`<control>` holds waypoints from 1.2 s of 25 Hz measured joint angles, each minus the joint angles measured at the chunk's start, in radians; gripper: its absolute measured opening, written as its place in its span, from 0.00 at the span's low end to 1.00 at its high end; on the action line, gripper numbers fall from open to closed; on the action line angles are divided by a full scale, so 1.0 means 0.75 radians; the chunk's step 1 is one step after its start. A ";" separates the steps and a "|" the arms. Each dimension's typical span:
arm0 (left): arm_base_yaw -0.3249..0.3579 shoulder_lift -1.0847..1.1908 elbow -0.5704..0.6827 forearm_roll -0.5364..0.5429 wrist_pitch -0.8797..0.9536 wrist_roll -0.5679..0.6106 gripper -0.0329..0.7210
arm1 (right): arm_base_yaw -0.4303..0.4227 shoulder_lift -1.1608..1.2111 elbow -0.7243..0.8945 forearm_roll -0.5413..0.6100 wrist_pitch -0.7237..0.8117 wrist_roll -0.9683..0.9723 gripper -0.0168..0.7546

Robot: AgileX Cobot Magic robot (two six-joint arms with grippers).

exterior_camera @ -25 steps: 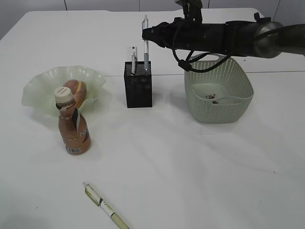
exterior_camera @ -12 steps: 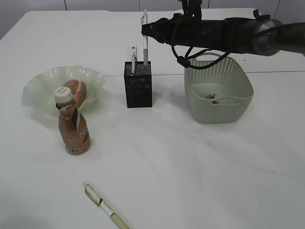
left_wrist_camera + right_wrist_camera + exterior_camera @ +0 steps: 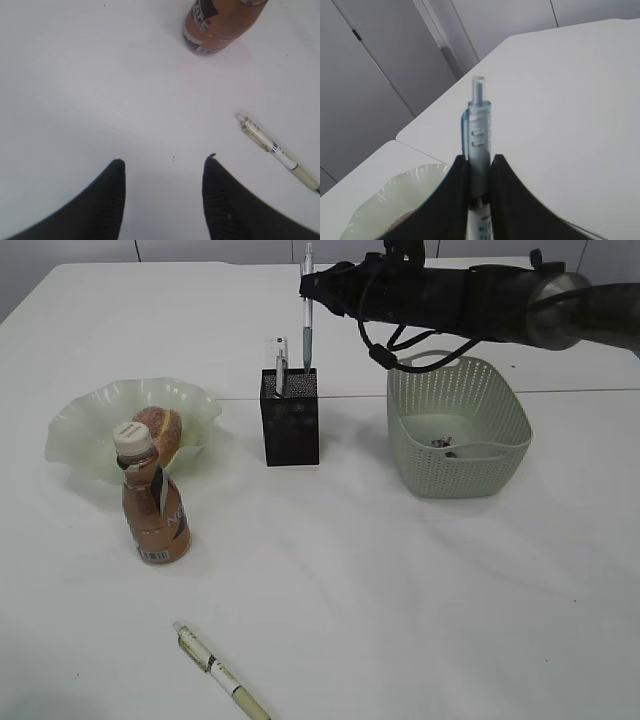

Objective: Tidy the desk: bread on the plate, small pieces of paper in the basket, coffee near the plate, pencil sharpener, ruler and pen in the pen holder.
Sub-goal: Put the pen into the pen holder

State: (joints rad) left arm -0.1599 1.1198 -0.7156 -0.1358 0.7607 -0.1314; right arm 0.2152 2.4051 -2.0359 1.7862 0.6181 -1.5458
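Observation:
My right gripper (image 3: 306,285) reaches in from the right, shut on a pale blue pen (image 3: 308,315) that it holds upright. The pen's lower tip is at the rim of the black mesh pen holder (image 3: 290,430). In the right wrist view the fingers (image 3: 457,190) pinch the pen barrel (image 3: 479,125). A clear ruler (image 3: 272,358) stands in the holder. The bread (image 3: 158,430) lies on the wavy green plate (image 3: 85,425), and the coffee (image 3: 155,510) stands just in front of the plate. A second pen (image 3: 220,672) lies on the desk (image 3: 400,590). My left gripper (image 3: 164,162) hovers open over bare desk, near that pen (image 3: 277,152) and the coffee (image 3: 220,25).
The green perforated basket (image 3: 500,415) stands right of the pen holder, under my right arm, with small paper pieces (image 3: 445,443) inside. The plate's rim (image 3: 395,195) shows low in the right wrist view. The left arm is out of the exterior view.
My right gripper has risen with the pen, so the pen now stands higher over the pen holder. Nothing else has moved.

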 joint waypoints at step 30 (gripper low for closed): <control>0.000 0.000 0.000 0.000 0.039 0.000 0.53 | 0.063 -0.115 -0.012 -0.464 -0.156 0.548 0.58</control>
State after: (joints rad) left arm -0.1599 1.1198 -0.7156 -0.1358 0.7899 -0.1314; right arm 0.2625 2.3190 -2.0451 1.4381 0.5010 -1.1344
